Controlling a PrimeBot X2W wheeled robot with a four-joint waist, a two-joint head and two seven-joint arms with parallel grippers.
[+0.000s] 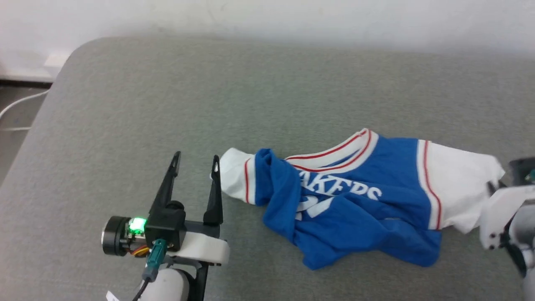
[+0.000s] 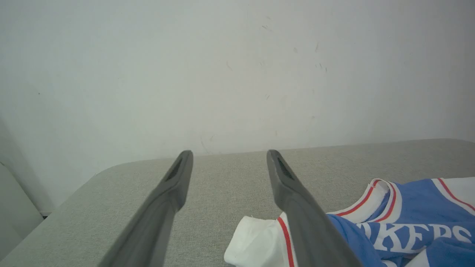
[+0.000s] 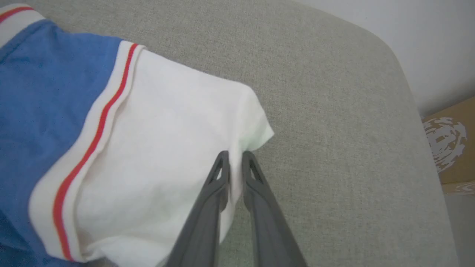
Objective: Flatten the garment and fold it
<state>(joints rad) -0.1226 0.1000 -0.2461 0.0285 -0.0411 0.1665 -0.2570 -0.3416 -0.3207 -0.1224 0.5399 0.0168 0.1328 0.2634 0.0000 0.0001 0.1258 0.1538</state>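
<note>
The garment point(image 1: 368, 209) is a royal-blue T-shirt with white sleeves and red-striped trim, lying crumpled on the grey table point(image 1: 250, 92) at centre right. Part of its white lettering shows among the folds. My left gripper point(image 1: 196, 159) stands open just left of the left white sleeve point(image 1: 234, 175), holding nothing. In the left wrist view its fingers point(image 2: 229, 155) spread wide, with the garment point(image 2: 408, 222) at the lower right. My right gripper point(image 3: 235, 155) is shut on the outer edge of the right white sleeve point(image 3: 167, 148), also seen at the head view's right edge point(image 1: 492, 188).
The grey padded table has rounded far corners point(image 1: 83, 50) and meets a white wall point(image 1: 267, 16) behind. A white cable point(image 1: 21, 104) lies on the floor past the left edge. A cardboard box point(image 3: 456, 148) stands beyond the table's right end.
</note>
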